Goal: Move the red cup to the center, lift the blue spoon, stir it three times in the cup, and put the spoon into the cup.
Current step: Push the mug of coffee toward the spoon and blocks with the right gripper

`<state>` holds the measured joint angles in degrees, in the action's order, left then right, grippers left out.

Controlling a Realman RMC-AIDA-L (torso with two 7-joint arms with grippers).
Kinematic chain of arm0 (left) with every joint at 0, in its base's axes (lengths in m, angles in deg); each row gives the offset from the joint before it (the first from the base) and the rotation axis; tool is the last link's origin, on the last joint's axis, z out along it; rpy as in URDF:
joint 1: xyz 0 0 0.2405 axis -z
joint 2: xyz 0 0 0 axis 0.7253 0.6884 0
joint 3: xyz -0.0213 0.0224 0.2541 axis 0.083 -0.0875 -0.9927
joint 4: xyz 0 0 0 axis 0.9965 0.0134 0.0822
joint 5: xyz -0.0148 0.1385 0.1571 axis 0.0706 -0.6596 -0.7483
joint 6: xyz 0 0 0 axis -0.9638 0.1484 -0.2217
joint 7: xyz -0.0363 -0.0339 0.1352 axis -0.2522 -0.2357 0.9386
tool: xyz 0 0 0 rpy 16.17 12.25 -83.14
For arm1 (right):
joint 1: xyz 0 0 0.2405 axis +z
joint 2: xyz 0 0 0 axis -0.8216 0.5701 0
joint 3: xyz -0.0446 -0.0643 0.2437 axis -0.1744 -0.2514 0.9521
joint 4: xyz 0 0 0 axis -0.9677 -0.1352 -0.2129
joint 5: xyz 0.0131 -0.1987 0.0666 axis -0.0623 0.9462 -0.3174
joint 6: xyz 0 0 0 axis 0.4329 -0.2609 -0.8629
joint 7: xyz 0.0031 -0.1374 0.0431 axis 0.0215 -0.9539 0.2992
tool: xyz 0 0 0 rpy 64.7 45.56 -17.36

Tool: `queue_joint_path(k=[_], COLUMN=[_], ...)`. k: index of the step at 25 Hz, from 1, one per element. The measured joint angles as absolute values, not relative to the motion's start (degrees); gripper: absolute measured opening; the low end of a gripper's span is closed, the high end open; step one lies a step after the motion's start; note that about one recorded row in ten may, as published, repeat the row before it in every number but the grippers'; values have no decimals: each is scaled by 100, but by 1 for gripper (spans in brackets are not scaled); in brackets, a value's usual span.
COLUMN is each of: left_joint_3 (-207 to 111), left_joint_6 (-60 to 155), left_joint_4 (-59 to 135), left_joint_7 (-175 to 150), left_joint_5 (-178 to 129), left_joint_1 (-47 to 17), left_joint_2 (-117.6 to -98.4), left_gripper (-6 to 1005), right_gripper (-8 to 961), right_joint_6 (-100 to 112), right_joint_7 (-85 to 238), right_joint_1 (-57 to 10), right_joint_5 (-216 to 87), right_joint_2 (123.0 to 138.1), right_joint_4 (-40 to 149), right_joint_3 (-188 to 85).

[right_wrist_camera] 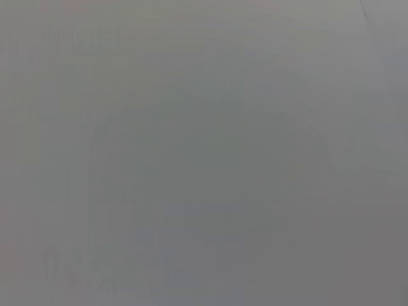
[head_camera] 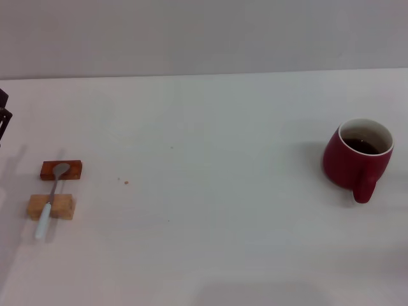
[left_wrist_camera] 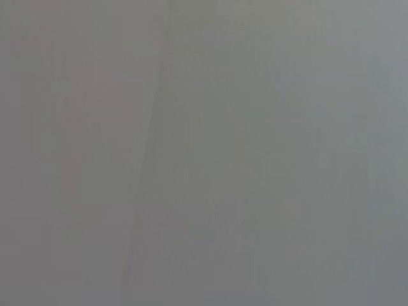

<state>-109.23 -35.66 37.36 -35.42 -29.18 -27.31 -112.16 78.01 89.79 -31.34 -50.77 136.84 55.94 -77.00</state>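
Left edge of the bench (head_camera: 210,255): a sliver of dark hardware (head_camera: 4,115) is seen at the frame border, probably part of the left arm. No jaws are visible on it, so their state cannot be told. Both wrist views give only flat grey, and nothing is read from them.

Near the left edge, toward the front: the blue spoon (head_camera: 51,199) is laid across two small wooden blocks. Its metal bowl rests on the darker block (head_camera: 71,170), farther from the front edge. The neck crosses the paler block (head_camera: 64,207), and the whitish handle overhangs it toward the front edge.
- Handling, judged: light, stiff, slim; smooth metal and a glossy handle are likely to slip in a loose pinch.
- Raised on the blocks, so clearance is left under the handle. The hold is best taken on the handle, just in front of the paler block, across its narrow width.
- Blocks look loose and may be dragged if brushed.

Middle of the bench: a tiny orange speck (head_camera: 126,182) is noted.

Near the right edge, mid-depth: the red cup (head_camera: 357,159) stands upright, not yet at the centre. A dark liquid appears to lie inside; the stubby handle points toward the front edge.
- Handling, judged: ceramic, heavy for its size, rigid, breakable, glazed and slick.
- A rounded body gives a poor side grip. The rim wall or the handle is the better hold, or a slow push along the bench. It should be kept level, since the contents may slop.

The right arm is not in view, so the state of its jaws cannot be reported.
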Motion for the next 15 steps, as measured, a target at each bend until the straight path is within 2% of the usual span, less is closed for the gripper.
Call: queue_joint_path(k=[15], left_joint_3=[-10504], left_joint_6=[-3474], left_joint_4=[3479], left_joint_7=[-3766], left_joint_5=[-2924], left_joint_1=[-2665], left_joint_2=[-11216], left_gripper=[811], right_gripper=[514], right_joint_6=[7352], right_joint_7=[8971], right_joint_1=[-2979], right_joint_5=[-5087], right_joint_2=[13658], right_joint_4=[5394], right_joint_3=[-7698])
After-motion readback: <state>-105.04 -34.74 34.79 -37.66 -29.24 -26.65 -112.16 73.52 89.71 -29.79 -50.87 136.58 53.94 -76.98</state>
